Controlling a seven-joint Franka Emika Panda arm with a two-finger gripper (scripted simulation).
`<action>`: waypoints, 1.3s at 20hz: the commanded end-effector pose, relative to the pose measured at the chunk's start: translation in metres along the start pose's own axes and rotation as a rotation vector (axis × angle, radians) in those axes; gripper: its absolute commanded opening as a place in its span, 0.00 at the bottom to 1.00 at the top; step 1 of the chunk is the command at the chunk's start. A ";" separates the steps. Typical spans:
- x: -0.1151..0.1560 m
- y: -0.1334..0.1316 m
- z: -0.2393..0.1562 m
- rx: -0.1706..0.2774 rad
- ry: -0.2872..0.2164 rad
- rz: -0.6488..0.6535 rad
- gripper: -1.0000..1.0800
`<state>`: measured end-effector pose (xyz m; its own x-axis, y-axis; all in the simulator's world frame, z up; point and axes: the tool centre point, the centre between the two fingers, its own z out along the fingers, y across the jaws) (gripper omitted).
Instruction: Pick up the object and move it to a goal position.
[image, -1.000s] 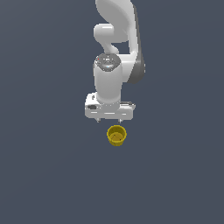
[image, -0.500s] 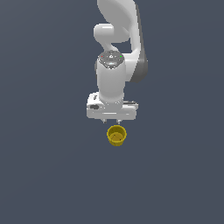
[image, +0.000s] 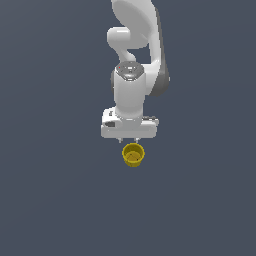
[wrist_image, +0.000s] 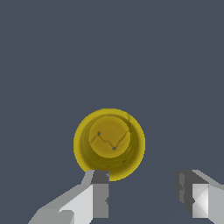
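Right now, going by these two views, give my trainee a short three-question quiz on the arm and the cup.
1. True or false: the gripper is shut on the cup.
2. Multiple choice: how does the cup stand? A) upright, mouth up B) on its side C) upside down
3. Fill in: in the wrist view one finger overlaps the cup's ____, while the other finger stands clear of it.

Key
1. False: the jaws are open, and the cup is not between them.
2. A: the wrist view looks down into its hollow inside.
3. rim
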<state>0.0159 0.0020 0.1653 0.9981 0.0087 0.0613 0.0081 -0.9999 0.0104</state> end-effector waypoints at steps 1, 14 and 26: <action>-0.001 -0.003 0.006 -0.005 0.011 -0.035 0.62; -0.011 -0.038 0.054 -0.037 0.117 -0.368 0.62; -0.022 -0.062 0.076 -0.043 0.176 -0.550 0.62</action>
<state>-0.0015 0.0617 0.0888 0.8305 0.5210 0.1969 0.5059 -0.8535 0.1246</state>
